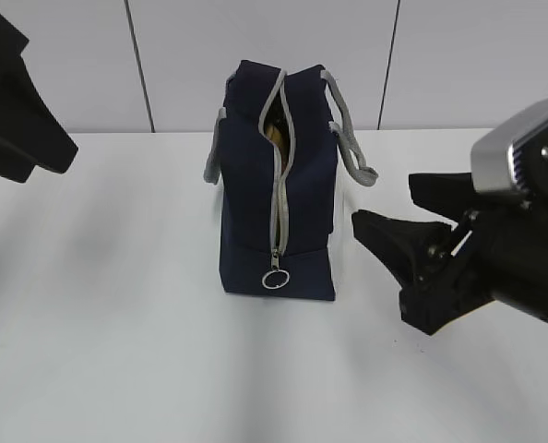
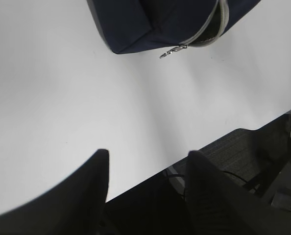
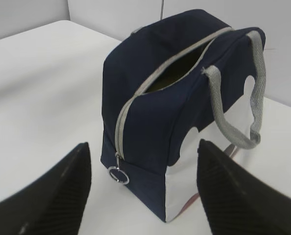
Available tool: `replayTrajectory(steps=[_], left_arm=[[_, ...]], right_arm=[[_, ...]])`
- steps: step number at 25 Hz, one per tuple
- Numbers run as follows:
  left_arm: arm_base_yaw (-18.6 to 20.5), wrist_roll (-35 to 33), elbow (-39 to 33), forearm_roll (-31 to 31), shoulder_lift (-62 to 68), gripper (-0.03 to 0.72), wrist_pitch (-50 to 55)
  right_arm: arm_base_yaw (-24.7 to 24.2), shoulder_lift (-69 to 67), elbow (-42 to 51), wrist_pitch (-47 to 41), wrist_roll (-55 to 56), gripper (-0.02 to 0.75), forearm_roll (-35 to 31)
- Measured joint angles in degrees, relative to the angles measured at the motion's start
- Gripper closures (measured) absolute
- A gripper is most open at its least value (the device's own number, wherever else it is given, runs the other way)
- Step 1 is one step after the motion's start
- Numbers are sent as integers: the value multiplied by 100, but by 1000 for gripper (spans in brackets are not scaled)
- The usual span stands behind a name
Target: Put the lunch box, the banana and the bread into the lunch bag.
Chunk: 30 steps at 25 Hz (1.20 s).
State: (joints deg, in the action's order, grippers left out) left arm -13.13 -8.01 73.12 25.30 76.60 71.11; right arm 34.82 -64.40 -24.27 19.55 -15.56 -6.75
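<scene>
Left gripper [image 1: 20, 138]: raised at left, well clear of the bag, jaws apart, empty; lunch bag [image 1: 276, 185]: upright mid-table [image 1: 117, 323], zipper [image 1: 276, 198] open, something tan just visible inside; banana, lunch box unseen; right gripper [image 1: 399, 231]: just beside the bag, jaws apart, empty; next likely the ring pull [image 1: 275, 279]: approach squarely, steadying the bag.

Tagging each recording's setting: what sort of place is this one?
Probably a lab test bench, not a home: a bare white table, plain white panel walls behind it, and cables on the floor below the table edge. Only a bag is out.
</scene>
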Motion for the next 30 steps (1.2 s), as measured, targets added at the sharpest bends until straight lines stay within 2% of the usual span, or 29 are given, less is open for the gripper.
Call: replayTrajectory(steps=[13,18,24,30], left_arm=[[0,0,0,-14,-6,328,-26],[0,0,0,-15,-6,328,-52],[0,0,0,-37,-6,328,-93],[0,0,0,-42,-6,328,-156]], right_arm=[[0,-940,170,143,314,234,-4],[0,-1653,170,268,790,235,467],[0,-2428,170,1433,1556,235,1564],[9,-3152,94,2351,1637,249,1685]])
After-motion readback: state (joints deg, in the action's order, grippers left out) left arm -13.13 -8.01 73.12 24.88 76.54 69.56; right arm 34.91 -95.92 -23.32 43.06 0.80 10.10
